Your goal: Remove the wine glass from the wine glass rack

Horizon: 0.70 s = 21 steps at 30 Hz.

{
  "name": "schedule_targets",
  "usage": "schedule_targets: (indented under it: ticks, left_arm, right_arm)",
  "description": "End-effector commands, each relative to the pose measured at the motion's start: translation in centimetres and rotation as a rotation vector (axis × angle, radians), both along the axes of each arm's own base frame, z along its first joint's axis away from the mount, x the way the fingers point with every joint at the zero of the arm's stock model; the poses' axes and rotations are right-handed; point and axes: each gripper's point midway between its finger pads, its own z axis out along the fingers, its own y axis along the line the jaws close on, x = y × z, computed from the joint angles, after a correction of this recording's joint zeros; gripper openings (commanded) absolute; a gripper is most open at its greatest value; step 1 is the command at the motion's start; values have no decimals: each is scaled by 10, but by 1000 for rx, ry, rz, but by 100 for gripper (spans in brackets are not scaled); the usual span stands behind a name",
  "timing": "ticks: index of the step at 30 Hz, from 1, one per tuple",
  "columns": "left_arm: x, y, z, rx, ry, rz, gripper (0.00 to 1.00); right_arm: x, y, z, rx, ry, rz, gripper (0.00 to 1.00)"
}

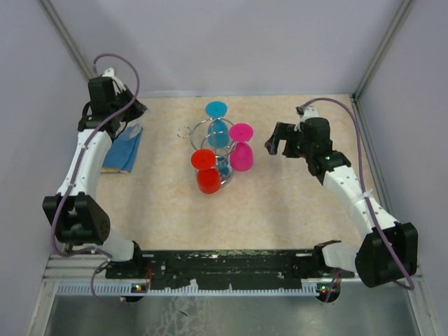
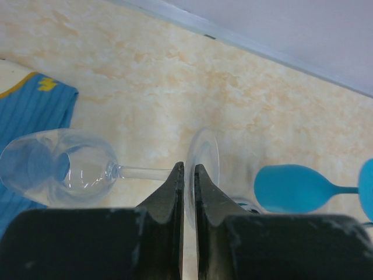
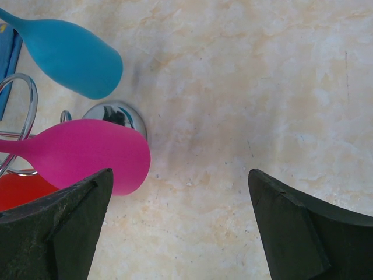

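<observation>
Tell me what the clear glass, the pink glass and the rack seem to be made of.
Clear glass: transparent glass or plastic, glossy; the blue cloth shows through its bowl. Pink glass: opaque, fairly matte, probably plastic or coated glass; only soft sheen. Rack: polished chrome-like metal; its round base mirrors the surroundings.

In the top view the wine glass rack stands in the middle of the table with three glasses on it: the back glass toward the top of the frame, the right glass on its right, and the front glass at its lower left. The cloth lies on the table at the left of the frame, and the left gripper is just above it there, with the foot of the wine glass between its fingers. The right gripper is right of the rack, near the right glass but apart.
</observation>
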Motion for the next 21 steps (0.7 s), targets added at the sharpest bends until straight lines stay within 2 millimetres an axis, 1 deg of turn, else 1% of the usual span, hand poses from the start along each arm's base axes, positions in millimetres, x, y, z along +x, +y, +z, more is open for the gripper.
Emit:
schedule_targets:
  ticks: [1, 4, 7, 10, 12, 14, 17, 19, 21]
  left_arm:
    - [18, 15, -1, 110, 8, 59, 0]
    - [26, 16, -7, 137, 31, 64, 0]
    - [33, 17, -8, 199, 29, 88, 0]
    - [37, 20, -7, 243, 42, 103, 0]
    - [35, 19, 0, 237, 30, 102, 0]
    - [31, 17, 13, 220, -10, 97, 0]
    - [23, 10, 46, 195, -91, 74, 0]
    - [11, 0, 74, 175, -156, 21, 0]
    - [-3, -14, 98, 159, -222, -43, 0]
  right_arm:
    - [0, 3, 22, 8, -84, 20, 99]
    - [-1, 2, 22, 1, -83, 21, 99]
    - [-2, 1, 22, -4, -84, 20, 99]
    - [-3, -1, 23, -12, -86, 18, 99]
    - [-3, -3, 24, -20, -88, 13, 99]
    - [-4, -4, 25, -26, -94, 7, 99]
    - [-6, -4, 28, -20, -99, 6, 99]
    - [-8, -1, 34, 17, -103, 19, 99]
    - [-11, 9, 43, 80, -111, 59, 99]
